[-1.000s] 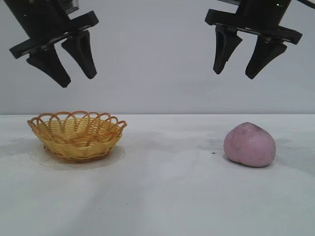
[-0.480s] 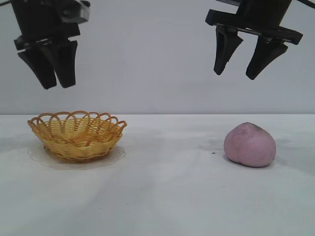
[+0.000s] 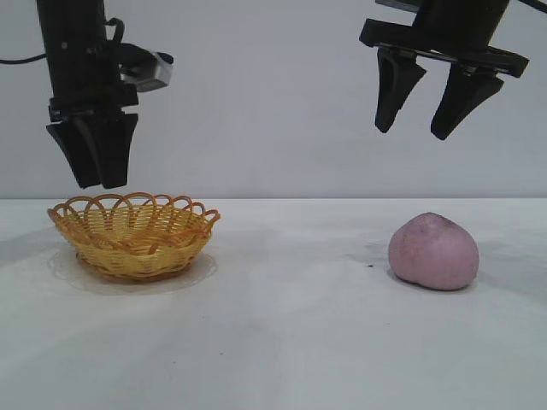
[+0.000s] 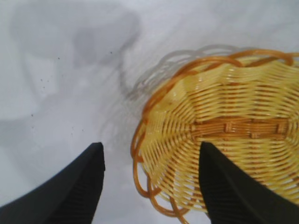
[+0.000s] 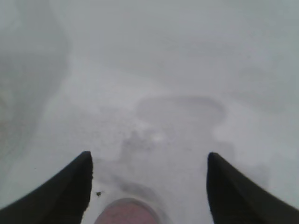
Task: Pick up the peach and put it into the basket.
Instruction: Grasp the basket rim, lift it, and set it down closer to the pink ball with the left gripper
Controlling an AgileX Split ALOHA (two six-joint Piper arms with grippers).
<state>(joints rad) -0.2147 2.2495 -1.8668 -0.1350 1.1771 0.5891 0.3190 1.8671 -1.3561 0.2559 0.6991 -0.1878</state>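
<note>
The peach (image 3: 433, 251) rests on the tabletop (image 3: 291, 342), well apart from the basket (image 3: 134, 234). The right gripper (image 3: 426, 130) hangs above it with jaws apart, seemingly poised to descend; the left gripper (image 3: 96, 181), jaws apart and empty, hovers over the basket's edge.

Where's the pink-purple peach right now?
The rounded pink-purple peach sits on the white table at the exterior view's right, below the open right gripper.

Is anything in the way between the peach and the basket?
Nothing visible. Only bare table lies between the peach and the basket. The open left gripper hangs above the basket's rim.
</note>
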